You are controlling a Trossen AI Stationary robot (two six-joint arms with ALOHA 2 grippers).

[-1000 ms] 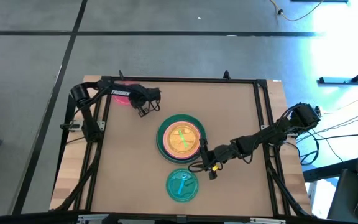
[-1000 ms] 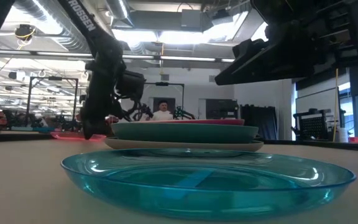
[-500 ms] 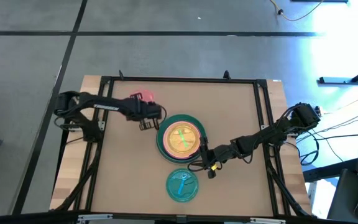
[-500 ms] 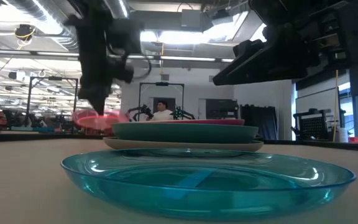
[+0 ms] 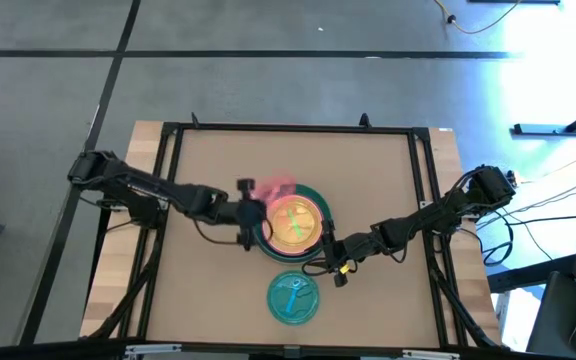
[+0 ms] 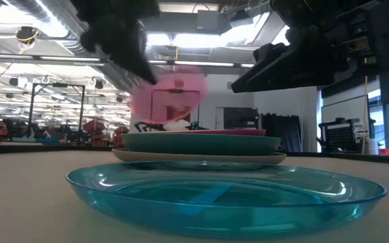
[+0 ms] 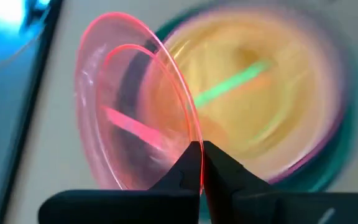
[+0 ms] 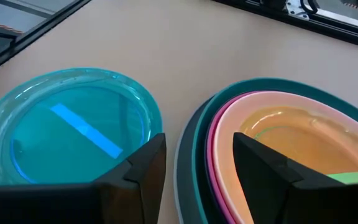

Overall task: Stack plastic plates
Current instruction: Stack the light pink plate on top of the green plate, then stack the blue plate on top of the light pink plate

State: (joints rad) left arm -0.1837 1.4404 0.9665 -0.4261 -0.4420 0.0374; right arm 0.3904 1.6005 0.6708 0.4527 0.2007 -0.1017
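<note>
The small pink plate (image 7: 126,112) is in my left gripper (image 7: 201,163), tipped up on edge in the air over the stack's far-left rim (image 5: 268,188); in the low view it is a blurred pink disc (image 6: 171,98). The stack (image 5: 290,222) shows grey, teal, magenta, pale pink and orange rims (image 8: 229,134), with a green strip on top. A light blue plate (image 5: 294,298) lies flat on the table near the stack. My right gripper (image 8: 194,163) is open, its fingers on either side of the stack's near rim, apart from it. My left gripper pinches the small pink plate by its rim (image 7: 196,144) between the two shut fingers. The plate is lifted clear and stands on edge beyond the fingertips, its hollow face turned away from the stack.
A black frame rail (image 5: 288,128) runs round the table. Bare tabletop (image 5: 208,290) lies left of the stack and on the far side. The low view looks into a workshop behind the table, where a person (image 6: 177,120) shows far off.
My left gripper has carried the small pink plate from the table's far left corner toward the right and the near edge, up to the stack. The plate has left the table and tipped from flat onto its edge. My right arm has kept still.
</note>
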